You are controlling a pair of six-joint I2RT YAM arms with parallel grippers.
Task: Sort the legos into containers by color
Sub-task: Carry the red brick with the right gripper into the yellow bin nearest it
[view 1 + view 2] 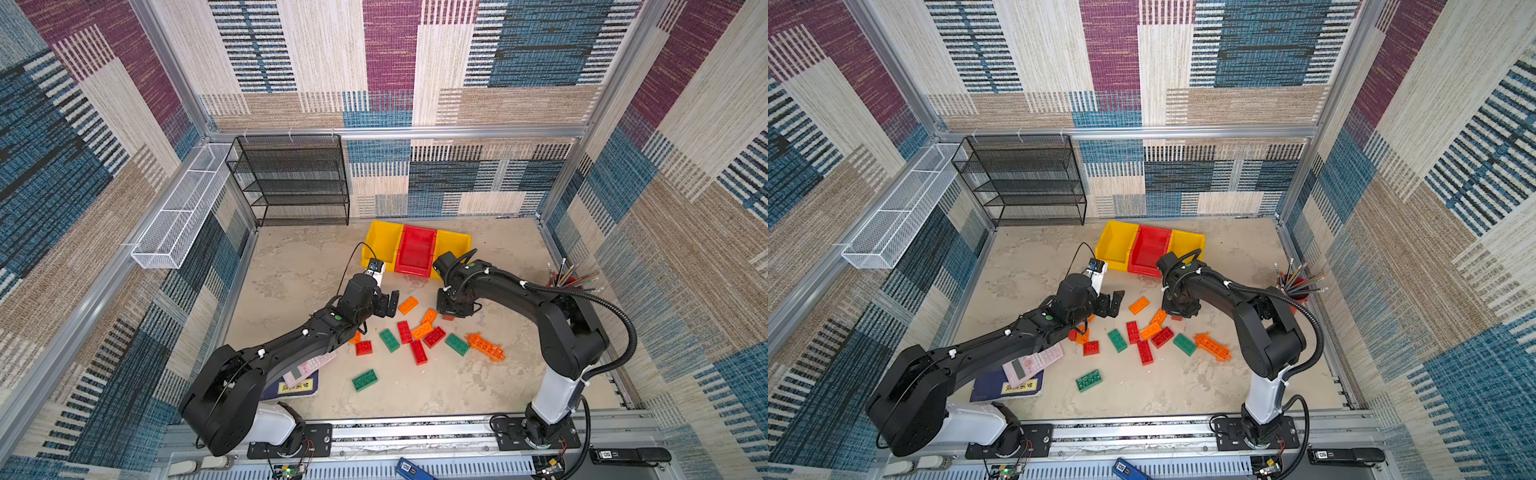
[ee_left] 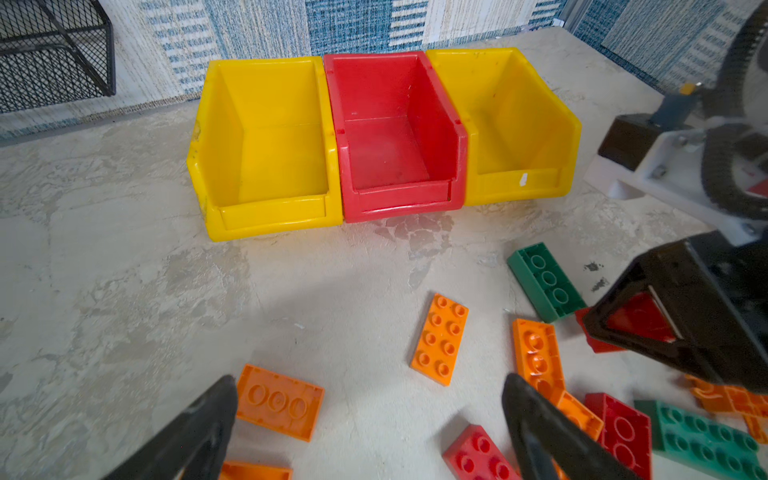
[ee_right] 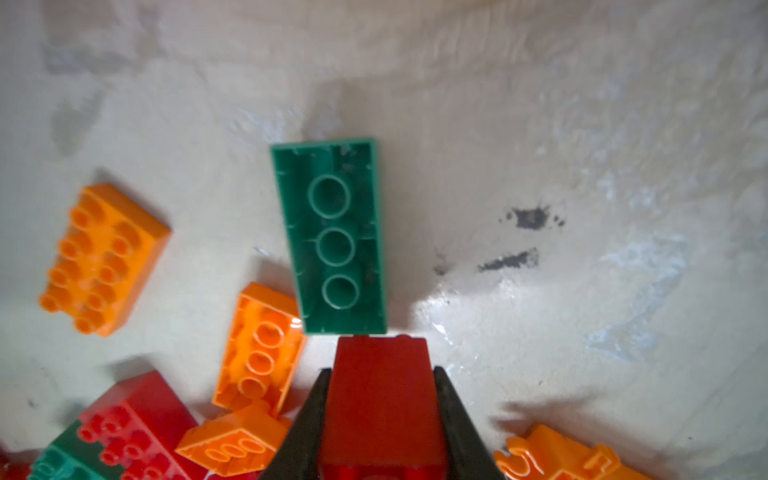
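Legos (image 1: pixel 422 331) lie scattered on the table (image 1: pixel 291 270) in orange, red and green. In both top views, nearest the arm bases, a lone green brick (image 1: pixel 365 380) sits at seven o'clock of the heap, and the orange lattice piece (image 1: pixel 485 346) at three o'clock. At two o'clock the right gripper (image 3: pixel 382 376) has its jaws clamped on a red brick (image 3: pixel 380 424) (an upturned green brick (image 3: pixel 332 237) lies just past its end). At eleven o'clock the left gripper (image 2: pixel 369 382) hovers spread wide, holding nothing. Farthest, at twelve o'clock, stand the containers: a yellow bin (image 1: pixel 380 241), a red bin (image 1: pixel 415 249) and a second yellow bin (image 1: pixel 455 241), touching side by side.
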